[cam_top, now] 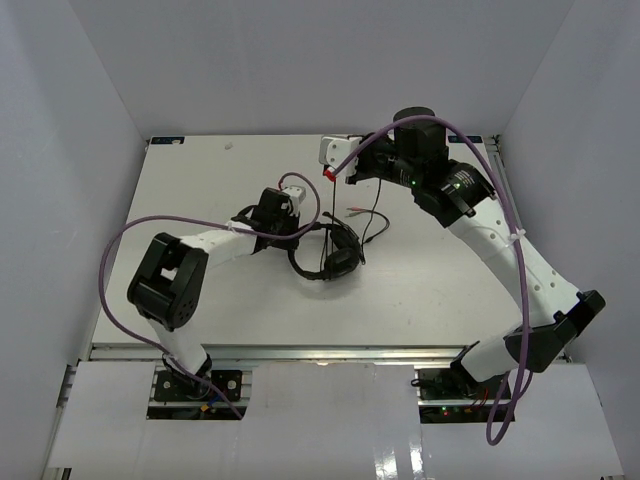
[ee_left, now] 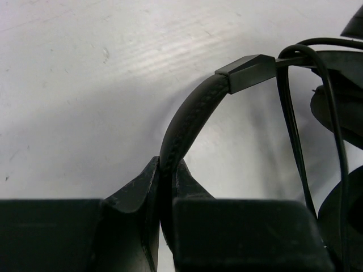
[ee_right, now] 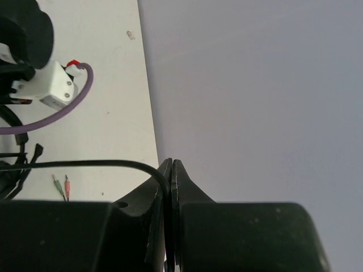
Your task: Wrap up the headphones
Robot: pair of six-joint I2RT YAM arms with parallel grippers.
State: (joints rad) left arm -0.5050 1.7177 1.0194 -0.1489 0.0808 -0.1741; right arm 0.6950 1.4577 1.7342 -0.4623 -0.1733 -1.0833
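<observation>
The black headphones [cam_top: 332, 252] lie mid-table, earcups stacked at the right of their arched headband. My left gripper [cam_top: 300, 230] is shut on that headband; in the left wrist view the padded band [ee_left: 190, 116] rises from between the jaws of the left gripper [ee_left: 168, 173] toward an earcup [ee_left: 340, 107], and loops of the thin cord [ee_left: 292, 130] cross in front of it. My right gripper [cam_top: 352, 172] hangs above the far part of the table, shut on the cord [ee_right: 102, 164], which bends into the right gripper [ee_right: 171, 170]. The cord's plug ends [ee_right: 62, 186] lie on the table.
The white table [cam_top: 200, 180] is walled at the back and both sides; the back wall [ee_right: 255, 85] fills most of the right wrist view. Thick purple arm cables [cam_top: 115, 260] loop beside each arm. The left arm's white wrist block [ee_right: 48, 88] is well below the right gripper.
</observation>
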